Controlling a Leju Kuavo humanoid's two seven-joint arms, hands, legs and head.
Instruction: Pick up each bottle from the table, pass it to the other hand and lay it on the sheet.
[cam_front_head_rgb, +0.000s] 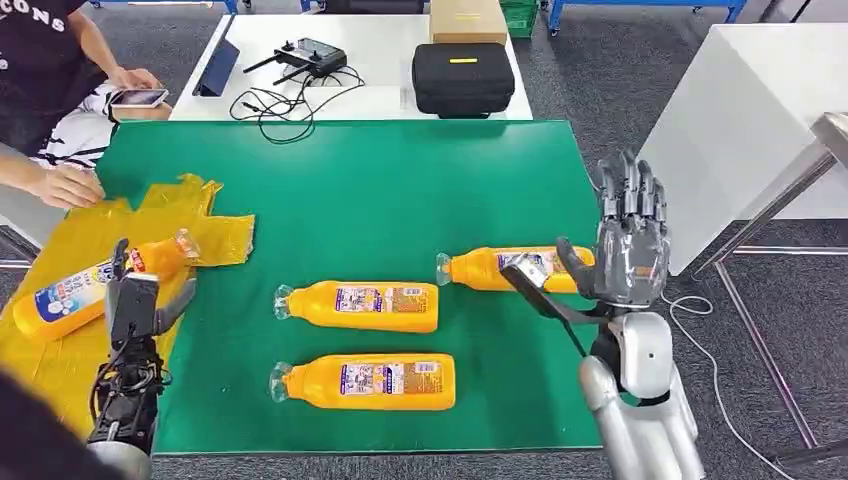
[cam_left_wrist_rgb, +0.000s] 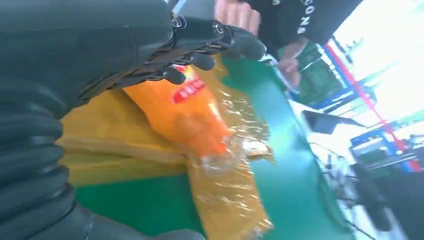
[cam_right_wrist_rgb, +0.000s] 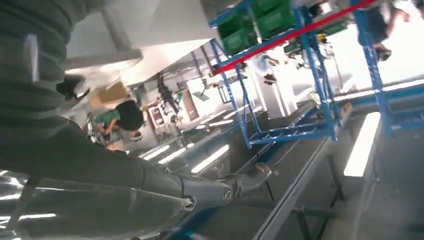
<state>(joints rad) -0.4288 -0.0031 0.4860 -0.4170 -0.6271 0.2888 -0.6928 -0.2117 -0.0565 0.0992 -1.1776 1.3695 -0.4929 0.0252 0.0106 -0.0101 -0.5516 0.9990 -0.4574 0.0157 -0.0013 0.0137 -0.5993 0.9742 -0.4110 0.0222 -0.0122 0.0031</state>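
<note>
Head view: the left hand (cam_front_head_rgb: 135, 305) was open by an orange bottle (cam_front_head_rgb: 95, 285) lying on the yellow sheet (cam_front_head_rgb: 205, 222) at the left edge of the green mat (cam_front_head_rgb: 400, 190). Three more orange bottles lay on the mat: one near the centre (cam_front_head_rgb: 358, 306), one nearer the robot (cam_front_head_rgb: 364, 381), one toward the right (cam_front_head_rgb: 500, 268), partly behind the right hand (cam_front_head_rgb: 628, 235), which was raised with fingers extended, holding nothing. A person's hand (cam_front_head_rgb: 66, 185) rested at the sheet's far corner.

Left wrist view: dark fingers (cam_left_wrist_rgb: 210, 42) stretched out over the bottle's (cam_left_wrist_rgb: 185, 112) body above the crinkled sheet (cam_left_wrist_rgb: 225, 190).

Right wrist view: the right hand's finger (cam_right_wrist_rgb: 220, 187) stretched out straight, nothing held; blue racking (cam_right_wrist_rgb: 300, 90) beyond.
</note>
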